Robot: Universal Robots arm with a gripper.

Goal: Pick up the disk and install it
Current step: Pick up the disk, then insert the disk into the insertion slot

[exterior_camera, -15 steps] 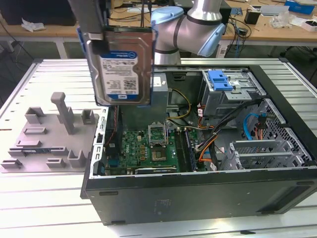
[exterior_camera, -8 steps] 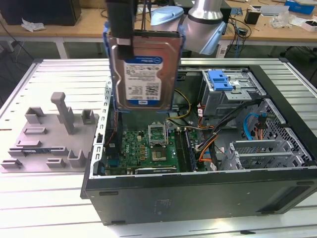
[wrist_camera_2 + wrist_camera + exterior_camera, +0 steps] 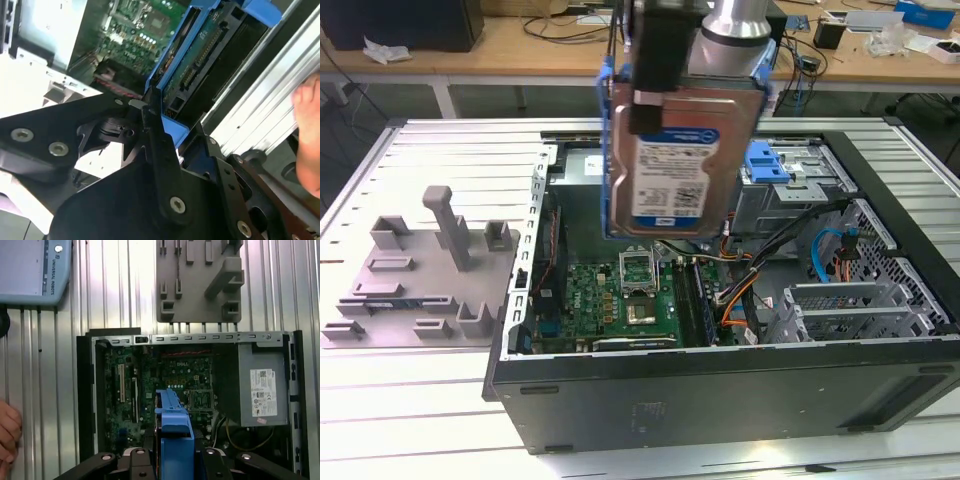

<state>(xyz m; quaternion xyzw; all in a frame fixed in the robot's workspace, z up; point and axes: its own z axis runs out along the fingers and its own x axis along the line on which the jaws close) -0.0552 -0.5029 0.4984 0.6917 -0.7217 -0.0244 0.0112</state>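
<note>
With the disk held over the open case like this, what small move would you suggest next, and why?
Probably shift it toward the exterior view's right: the gripper holds the disk upright above the motherboard, while the drive cage with the blue latch sits to that side.

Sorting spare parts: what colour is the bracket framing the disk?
Blue; the bracket around the disk shows best in the first wrist view.

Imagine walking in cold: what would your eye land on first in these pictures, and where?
The disk, hanging upright from the gripper, dominates the exterior view, above the open computer case. Below it the green motherboard stands out inside the case. A grey fixture plate lies on the exterior view's left.
</note>
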